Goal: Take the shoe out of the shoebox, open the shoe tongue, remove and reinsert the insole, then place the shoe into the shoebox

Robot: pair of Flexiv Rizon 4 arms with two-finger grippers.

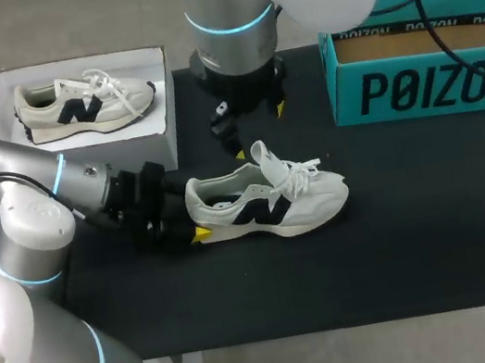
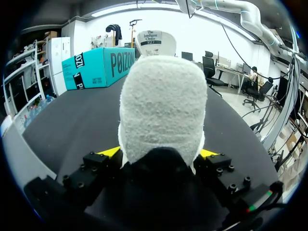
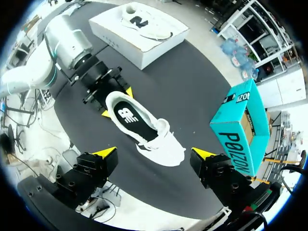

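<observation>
A white shoe [image 1: 265, 201] with a dark side logo lies on its sole in the middle of the black table, toe pointing right. My left gripper [image 1: 195, 220] is at its heel [image 2: 161, 106], one yellow tip pressed on each side, so it is shut on the shoe. The right wrist view looks straight down into the shoe [image 3: 139, 125] and shows a black insole [image 3: 127, 115] inside. My right gripper [image 3: 154, 153] hangs above the shoe, open and empty; in the head view my right gripper [image 1: 257, 132] sits just behind the shoe's tongue.
A white shoebox [image 1: 169, 110] at the back left holds a second matching shoe [image 1: 83, 101]. A teal cardboard box [image 1: 419, 66] stands open at the back right. The table's front half is bare black surface.
</observation>
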